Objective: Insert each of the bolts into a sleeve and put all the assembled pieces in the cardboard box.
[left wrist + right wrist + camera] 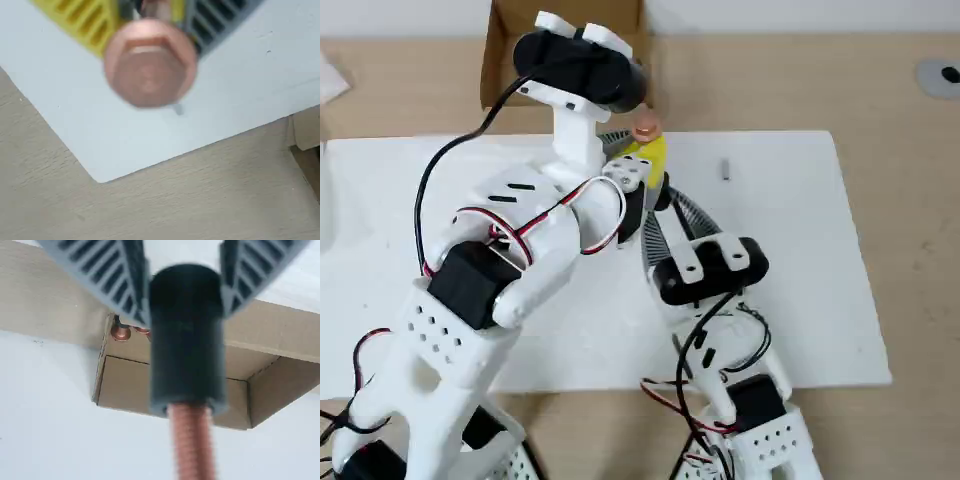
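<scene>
Bolt-and-sleeve mating above the work surface, described near to far. The left gripper [150, 9], with one yellow finger [80, 20] and one grey, is clamped just behind the head of a bolt [150, 62]. The bolt is copper-coloured, with a hexagonal head on a round flange facing the left wrist camera. The right gripper [182, 310] has its two ribbed grey fingers closed around a sleeve [187, 340], a plain matt-black cylinder. A copper threaded shank [192, 445] meets the sleeve's near end and appears to enter it. In the high view both grippers converge over the far edge of the white mat [800, 280], holding the bolt and sleeve above it, close to the box. A small dark piece [725, 168] lies on the mat, well apart from both grippers. Beyond the mat's far edge, on the wooden table [900, 200], stands the cardboard box [125, 382], its flaps folded outward. Two copper heads [120, 332] rest side by side in an inner corner of the box.
</scene>
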You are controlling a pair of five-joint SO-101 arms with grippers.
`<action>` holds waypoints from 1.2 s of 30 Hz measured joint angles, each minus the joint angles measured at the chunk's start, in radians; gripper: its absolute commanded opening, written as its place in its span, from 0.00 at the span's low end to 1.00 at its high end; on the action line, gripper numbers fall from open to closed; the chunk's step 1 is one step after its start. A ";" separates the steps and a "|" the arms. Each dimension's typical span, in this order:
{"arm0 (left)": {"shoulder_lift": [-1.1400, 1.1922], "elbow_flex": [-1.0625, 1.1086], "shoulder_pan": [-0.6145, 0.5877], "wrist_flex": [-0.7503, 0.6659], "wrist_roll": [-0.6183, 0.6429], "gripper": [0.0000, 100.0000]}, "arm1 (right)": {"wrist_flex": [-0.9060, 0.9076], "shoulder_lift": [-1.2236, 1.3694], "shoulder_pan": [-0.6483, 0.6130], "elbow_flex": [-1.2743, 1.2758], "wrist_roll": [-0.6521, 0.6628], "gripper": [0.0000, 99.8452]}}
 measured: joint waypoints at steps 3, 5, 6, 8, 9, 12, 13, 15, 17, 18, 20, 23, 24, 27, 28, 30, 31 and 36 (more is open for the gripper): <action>0.000 0.000 0.000 0.000 0.000 0.02 | 0.000 0.000 0.000 0.000 0.000 0.01; 0.000 0.000 0.000 0.003 0.000 0.04 | 0.000 0.000 0.000 0.000 0.000 0.01; 0.000 0.000 0.000 0.006 0.000 0.04 | 0.000 0.000 0.000 0.000 0.000 0.01; 0.000 0.000 0.000 0.006 0.000 0.04 | 0.000 0.000 0.000 0.000 0.000 0.01; 0.000 0.000 0.000 0.006 0.000 0.04 | 0.000 0.000 0.000 0.000 0.000 0.01; 0.000 0.000 0.000 0.006 0.000 0.06 | 0.000 0.000 0.000 0.000 0.000 0.01; 0.000 0.000 0.000 0.006 0.000 0.07 | 0.000 0.000 0.000 0.000 0.000 0.01; 0.000 0.000 0.000 0.006 0.000 0.07 | 0.000 0.000 0.000 0.000 0.000 0.01; 0.000 0.000 0.000 0.006 0.003 0.07 | 0.000 0.000 0.000 0.000 0.000 0.01; 0.000 0.000 0.000 0.006 0.003 0.07 | 0.000 0.000 0.000 0.000 0.000 0.01; 0.000 0.000 0.000 0.006 0.003 0.09 | 0.000 0.000 0.003 0.000 -0.003 0.01; -0.002 0.000 0.000 0.006 0.003 0.10 | 0.000 0.000 0.000 0.000 -0.002 0.01; -0.002 0.000 0.002 0.006 0.003 0.10 | 0.000 0.000 -0.002 0.000 -0.002 0.01; -0.002 0.000 0.002 0.031 0.005 0.11 | 0.000 0.000 0.002 0.000 -0.002 0.01; -0.002 0.000 0.002 0.040 0.005 0.11 | 0.002 0.002 0.002 0.000 -0.002 0.01; -0.002 0.000 0.002 0.060 0.005 0.11 | 0.002 0.000 0.000 0.000 -0.002 0.01; -0.002 0.000 0.002 0.071 0.005 0.11 | 0.002 0.000 0.000 0.000 -0.002 0.01; 0.000 -0.097 0.002 0.175 0.005 0.10 | 0.003 0.000 0.000 0.000 0.000 0.01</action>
